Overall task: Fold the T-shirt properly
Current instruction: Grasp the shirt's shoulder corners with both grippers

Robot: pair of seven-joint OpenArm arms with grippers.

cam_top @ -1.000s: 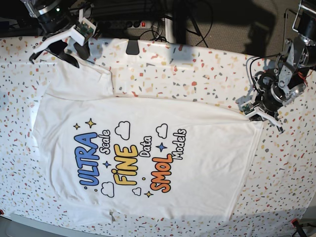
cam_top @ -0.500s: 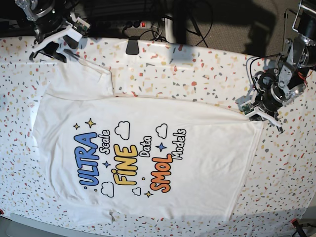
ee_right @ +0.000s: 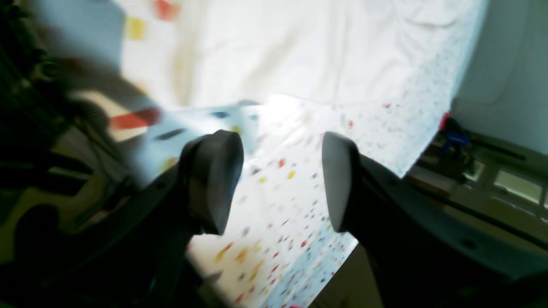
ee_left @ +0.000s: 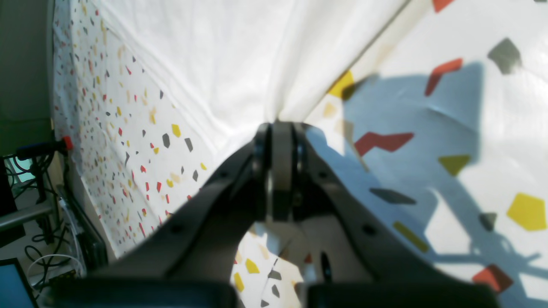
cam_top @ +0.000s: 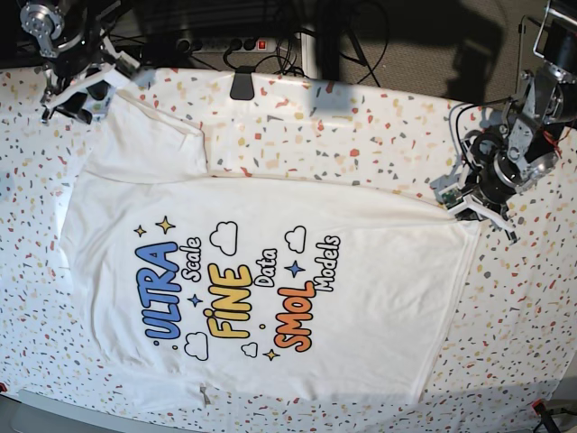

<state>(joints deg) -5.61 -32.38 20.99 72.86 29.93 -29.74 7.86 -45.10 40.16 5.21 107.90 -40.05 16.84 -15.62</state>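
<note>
At the far left of the base view the right gripper (cam_top: 79,90) hangs over the upper left corner of the counter (cam_top: 361,126), just beyond the tip of the T-shirt's upper sleeve. Its wrist view shows the two dark fingers (ee_right: 214,179) spread wide with nothing between them, speckled cloth and the white shirt blurred beyond.

The T-shirt (cam_top: 261,280) lies flat and print-up across the middle of the counter, collar toward the left edge and hem toward the right. The upper sleeve (cam_top: 149,135) spreads toward the top left. The lettering runs sideways: blue "ULTRA", yellow "FINE", orange "SMOL", with small stars and clouds around it. A small dark tag (cam_top: 204,394) sits near the lower edge.

At the right, the left gripper (cam_top: 476,215) is down at the shirt's upper hem corner. In its wrist view the fingers (ee_left: 280,171) are pressed together on the white fabric (ee_left: 239,64), which gathers into creases running to the pinch, with the terrazzo-patterned counter (ee_left: 449,141) on either side
</note>
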